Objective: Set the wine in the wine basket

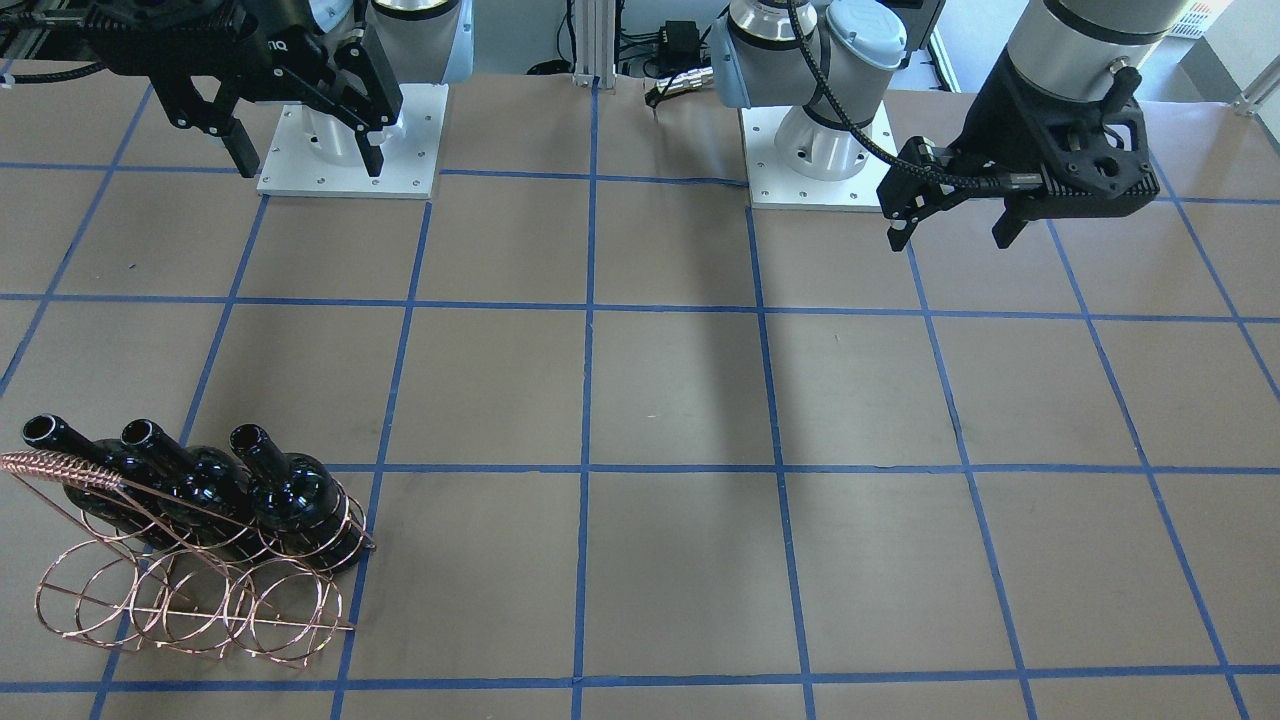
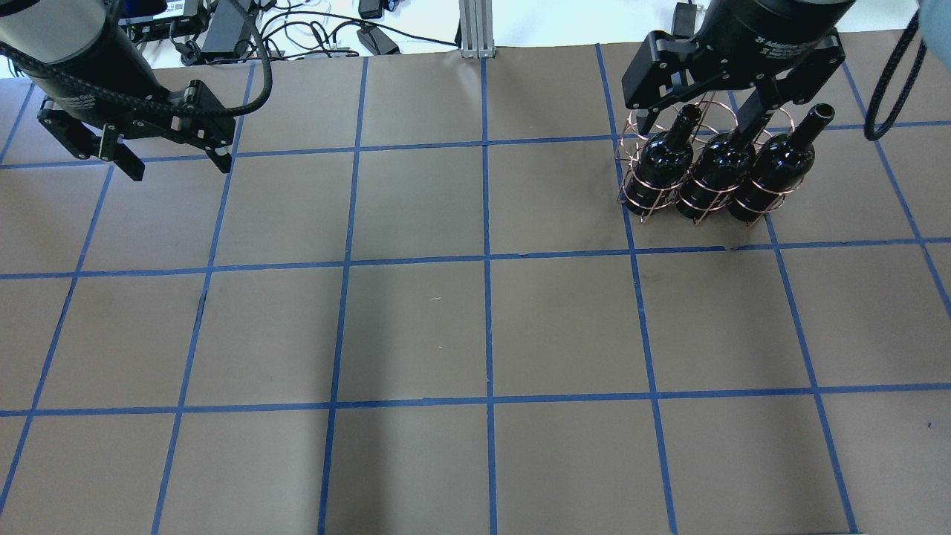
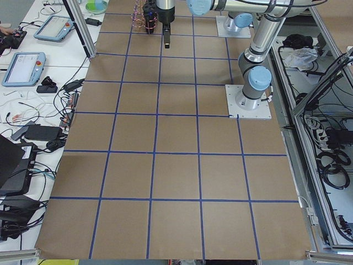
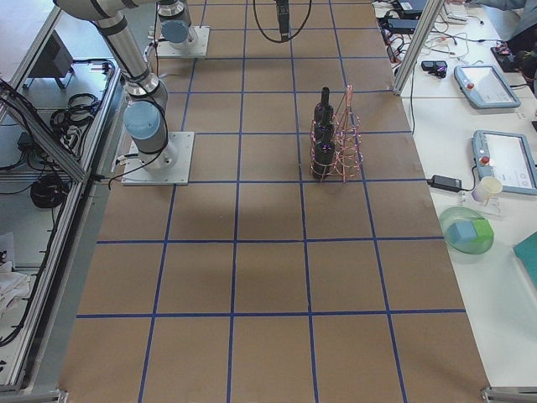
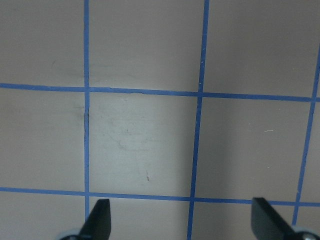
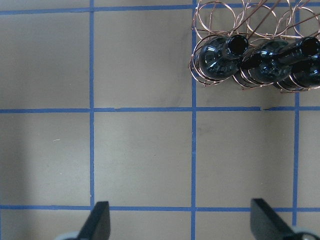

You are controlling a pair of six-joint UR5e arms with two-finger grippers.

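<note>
Three glossy near-black wine bottles stand side by side in the wine basket (image 1: pixel 190 600), a copper wire rack: one (image 1: pixel 290 495), a second (image 1: pixel 195 490), a third (image 1: pixel 60 437). They fill the ring row nearer the robot; the other row's rings are empty. The bottles (image 2: pixel 717 167) and basket (image 2: pixel 624 200) also show in the overhead view and the right wrist view (image 6: pixel 215 55). My right gripper (image 1: pixel 306 155) is open and empty, high up and nearer the robot base than the basket. My left gripper (image 1: pixel 950 240) is open and empty over bare table, far from the basket.
The brown table (image 2: pixel 483 327) has a blue tape grid. The arm bases (image 1: pixel 350 150) stand on white plates at the robot's edge. Cables and a post (image 2: pixel 475 30) lie beyond the far edge. Side benches carry tablets (image 4: pixel 487 84) and a bowl (image 4: pixel 467 231).
</note>
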